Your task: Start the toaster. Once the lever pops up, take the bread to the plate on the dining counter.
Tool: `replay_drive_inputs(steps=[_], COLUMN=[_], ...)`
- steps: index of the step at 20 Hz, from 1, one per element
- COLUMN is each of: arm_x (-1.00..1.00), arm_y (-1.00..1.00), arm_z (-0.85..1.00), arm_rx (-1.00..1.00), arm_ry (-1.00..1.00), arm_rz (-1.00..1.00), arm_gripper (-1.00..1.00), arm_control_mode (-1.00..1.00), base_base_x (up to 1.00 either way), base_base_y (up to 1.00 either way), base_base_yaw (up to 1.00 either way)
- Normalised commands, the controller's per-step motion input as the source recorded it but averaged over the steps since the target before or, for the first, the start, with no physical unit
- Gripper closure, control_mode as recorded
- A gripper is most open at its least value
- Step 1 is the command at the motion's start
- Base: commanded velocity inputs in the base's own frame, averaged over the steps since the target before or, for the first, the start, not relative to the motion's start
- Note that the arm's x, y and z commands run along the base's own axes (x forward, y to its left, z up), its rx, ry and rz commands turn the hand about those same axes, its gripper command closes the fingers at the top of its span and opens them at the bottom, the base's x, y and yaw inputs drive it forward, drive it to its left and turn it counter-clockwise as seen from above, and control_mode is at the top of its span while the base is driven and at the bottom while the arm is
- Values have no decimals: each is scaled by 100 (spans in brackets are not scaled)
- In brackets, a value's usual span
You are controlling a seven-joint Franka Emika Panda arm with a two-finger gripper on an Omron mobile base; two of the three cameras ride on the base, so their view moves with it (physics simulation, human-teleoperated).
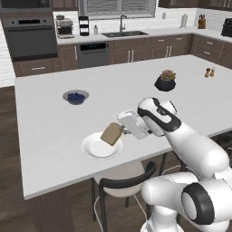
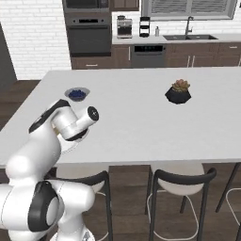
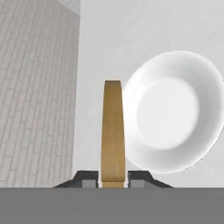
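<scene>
The bread (image 1: pixel 112 133), a small tan-brown slice, hangs tilted in the air just above the plate (image 1: pixel 93 150), pinched at one edge. The plate, round, white and shallow, sits bare near the front edge of the dining counter (image 1: pixel 136 90), a broad white island top.

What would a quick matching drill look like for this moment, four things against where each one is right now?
Things:
1. bread
2. plate
3. bowl of blue berries
4. potted succulent

Places:
A. near edge of the dining counter, nothing resting on it
B. clamped on edge between the fingers of the gripper, above the plate
C. far right of the counter, in a black pot
D. on the counter beyond the plate, farther from the robot

Pairs: 1-B, 2-A, 3-D, 4-C
</scene>
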Motion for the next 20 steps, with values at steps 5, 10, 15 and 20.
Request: replay_drive_inputs(steps=[5, 10, 15, 20], arm_x=[21, 18, 6, 0], arm_y=[19, 33, 18, 9], arm_z=[-30, -26, -18, -27], arm_rx=[-4, -4, -2, -4], arm_ry=[0, 0, 0, 0], arm_rz=[-2, -1, 0, 0], arm_gripper=[100, 100, 100, 100], arm_control_mode=[-100, -100, -100, -100], base_base_x=[0, 0, 0, 0], base_base_y=[0, 0, 0, 0], base_base_yaw=[0, 0, 0, 0])
